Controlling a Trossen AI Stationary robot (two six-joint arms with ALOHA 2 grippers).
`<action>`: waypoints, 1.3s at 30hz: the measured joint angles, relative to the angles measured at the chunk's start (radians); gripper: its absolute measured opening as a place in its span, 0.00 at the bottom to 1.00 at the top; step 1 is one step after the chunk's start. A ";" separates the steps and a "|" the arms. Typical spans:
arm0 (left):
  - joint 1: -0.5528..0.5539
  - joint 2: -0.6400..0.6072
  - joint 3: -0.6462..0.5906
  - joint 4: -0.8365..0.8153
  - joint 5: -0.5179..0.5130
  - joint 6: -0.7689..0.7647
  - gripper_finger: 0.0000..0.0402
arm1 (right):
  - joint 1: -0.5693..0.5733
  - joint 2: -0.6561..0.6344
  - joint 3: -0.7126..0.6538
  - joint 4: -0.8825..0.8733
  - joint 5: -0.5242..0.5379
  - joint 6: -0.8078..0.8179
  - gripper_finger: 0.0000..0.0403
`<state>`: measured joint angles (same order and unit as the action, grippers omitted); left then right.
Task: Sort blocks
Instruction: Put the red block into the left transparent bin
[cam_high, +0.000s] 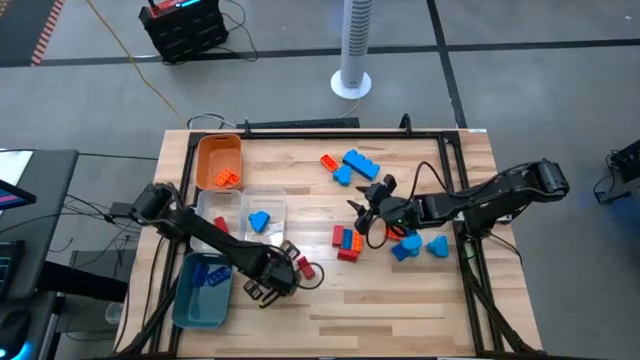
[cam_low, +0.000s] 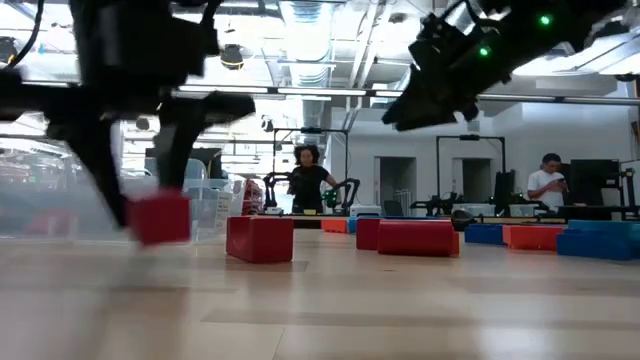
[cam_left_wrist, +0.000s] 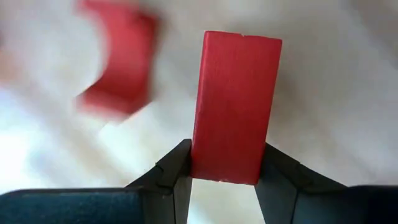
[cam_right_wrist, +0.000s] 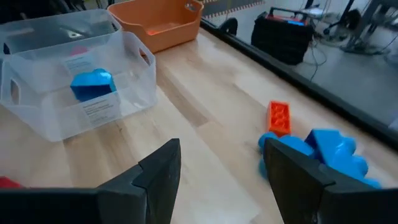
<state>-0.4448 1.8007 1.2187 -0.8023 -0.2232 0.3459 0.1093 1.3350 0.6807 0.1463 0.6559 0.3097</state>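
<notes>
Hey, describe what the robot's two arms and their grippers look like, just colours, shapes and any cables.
Both arms are dark, nearly black, and jointed. The left gripper has two dark wedge-shaped fingers tapering to blunt tips. The right gripper has matching dark angular fingers. A thin black cable loops beside the right arm; green indicator lights glow on its wrist in the low view.

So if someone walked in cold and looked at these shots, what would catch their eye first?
Probably the left gripper closed on a red block near the table's front edge, beside the teal tray. Next, the right gripper, open and empty above the middle of the table, with blue and orange blocks scattered around it. A clear tray holding one blue block also stands out.
</notes>
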 joint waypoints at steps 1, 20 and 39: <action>0.007 -0.016 0.010 -0.032 -0.024 -0.007 0.32 | -0.009 0.000 0.018 -0.022 0.000 -0.023 0.59; 0.194 -0.429 -0.008 -0.458 -0.018 -0.548 0.32 | -0.108 0.000 0.152 -0.346 0.016 -0.163 0.59; 0.278 -0.754 -0.414 -0.423 -0.069 -0.876 0.33 | -0.122 0.000 0.152 -0.492 -0.006 -0.116 0.59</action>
<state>-0.1673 1.0468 0.8050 -1.2248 -0.2920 -0.5301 -0.0123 1.3346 0.8326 -0.3462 0.6498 0.1935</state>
